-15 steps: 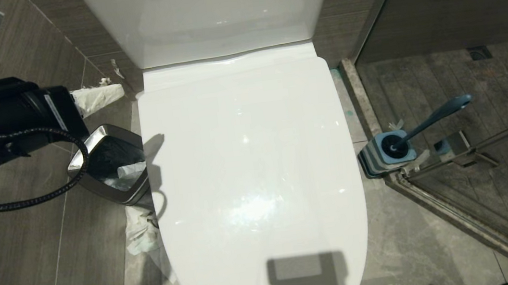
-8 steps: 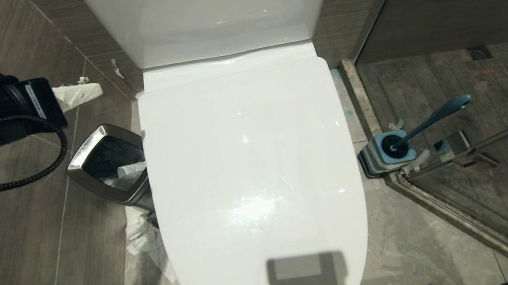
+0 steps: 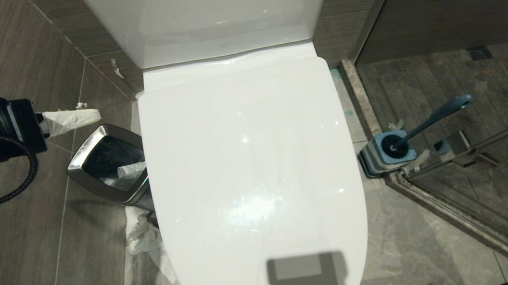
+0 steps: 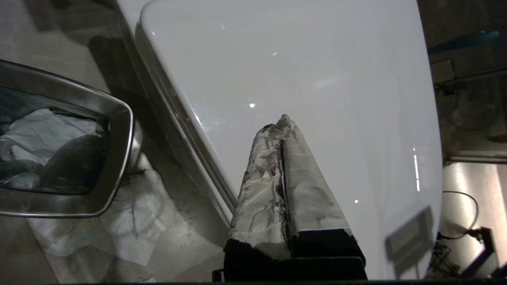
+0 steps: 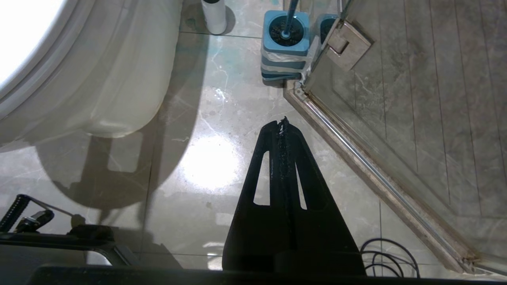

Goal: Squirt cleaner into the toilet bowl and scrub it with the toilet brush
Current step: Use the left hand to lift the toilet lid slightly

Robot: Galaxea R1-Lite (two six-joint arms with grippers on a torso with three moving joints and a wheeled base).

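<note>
Across the centre of the head view the toilet bowl (image 3: 253,171) sits with its white lid down and no blue cleaner to be seen on it, so I judge the task barely begun (lid to lift, cleaner to squirt, scrubbing to do). At middle right the toilet brush (image 3: 430,121) stands untouched in its holder (image 3: 384,153). At upper left the left gripper (image 3: 72,120), its cloth-wrapped fingers pressed together on nothing, hangs above the waste bin (image 3: 90,150); the right gripper (image 5: 282,126), likewise closed and empty, points at the floor (image 5: 206,166).

Head view steeply down on closed toilet lid (image 3: 251,162), shared obliquely with left wrist view
</note>
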